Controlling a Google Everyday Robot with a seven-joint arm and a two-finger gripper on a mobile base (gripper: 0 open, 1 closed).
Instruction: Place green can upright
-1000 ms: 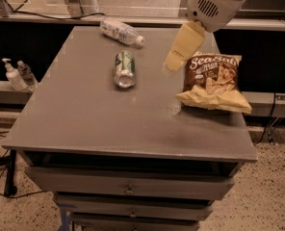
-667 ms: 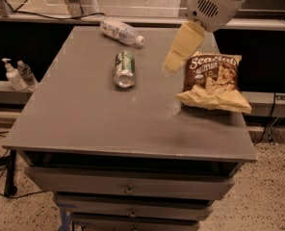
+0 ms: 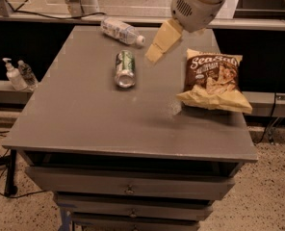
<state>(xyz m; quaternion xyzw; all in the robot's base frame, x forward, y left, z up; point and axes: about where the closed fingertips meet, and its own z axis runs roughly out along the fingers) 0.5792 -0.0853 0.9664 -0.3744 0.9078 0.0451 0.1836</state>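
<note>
A small aluminium drink can with a green and white label, the green can (image 3: 125, 69), lies on its side on the flat grey table top (image 3: 84, 124), in the far half and a little left of the middle. Its length runs from back to front, and one shiny silver end faces the camera. The robot's cream-coloured gripper (image 3: 154, 57) hangs from a rounded white arm housing (image 3: 198, 4) at the top of the view. It points down and to the left, and its tip is just right of the can's far end, apart from it. From this angle it cannot be told how far the gripper is open, and nothing shows in its grasp. Behind the can, near the table's far edge, a clear plastic bottle with a white cap (image 3: 121, 31) also lies on its side. A brown and yellow crisp bag (image 3: 212, 81) rests near the right edge, well apart from the can. Grey drawers (image 3: 128, 189) sit under the table top. Two small bottles (image 3: 12, 75) stand on a ledge at the left
</note>
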